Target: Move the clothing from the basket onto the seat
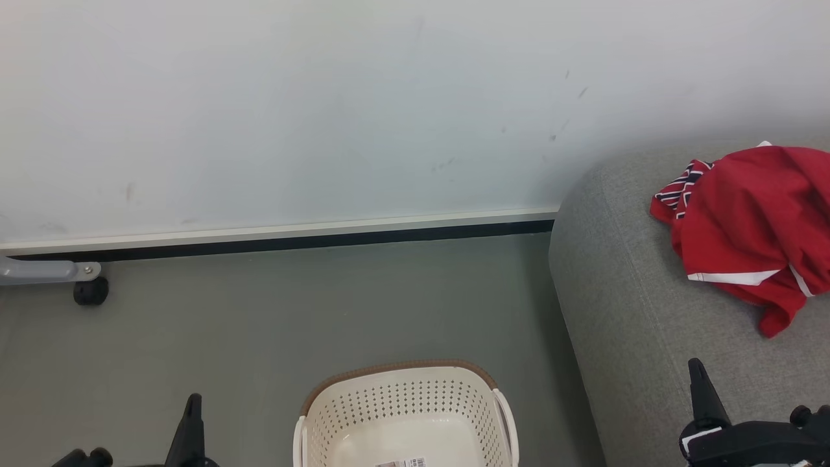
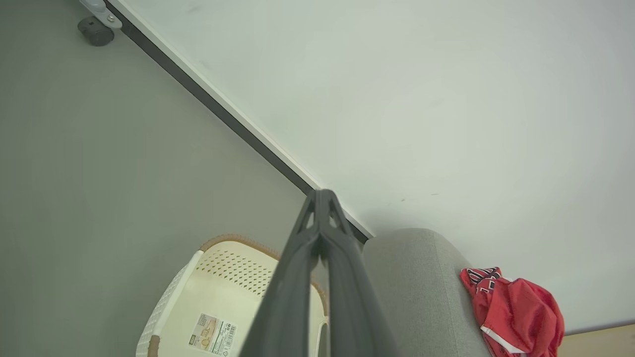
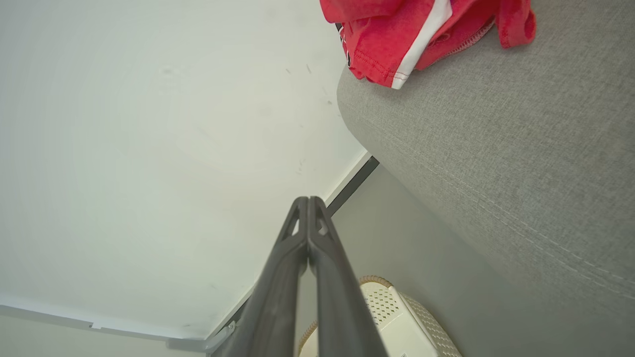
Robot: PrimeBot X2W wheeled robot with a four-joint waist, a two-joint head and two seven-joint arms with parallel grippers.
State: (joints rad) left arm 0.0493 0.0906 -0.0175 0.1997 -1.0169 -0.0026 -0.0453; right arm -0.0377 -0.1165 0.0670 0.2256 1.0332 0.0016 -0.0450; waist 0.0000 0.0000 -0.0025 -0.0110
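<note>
The red clothing (image 1: 752, 227) with white striped trim lies crumpled on the light grey seat (image 1: 635, 311) at the right; it also appears as clothing (image 2: 516, 312) and clothing (image 3: 397, 34) in the wrist views. The cream basket (image 1: 405, 415) with a brown rim stands on the floor at bottom centre, holding no garment, just a label on its bottom. My left gripper (image 1: 192, 405) is shut at the lower left, beside the basket. My right gripper (image 1: 697, 373) is shut at the lower right, over the seat's front. In the wrist views each pair of fingertips (image 2: 322, 198) and fingertips (image 3: 307, 203) is pressed together with nothing between.
A pale wall with a white and black skirting (image 1: 279, 237) runs behind. A grey metal leg with a black caster (image 1: 91, 290) stands at the far left on the grey-green floor (image 1: 259, 311). The seat's rounded corner (image 1: 570, 214) is close to the basket's right side.
</note>
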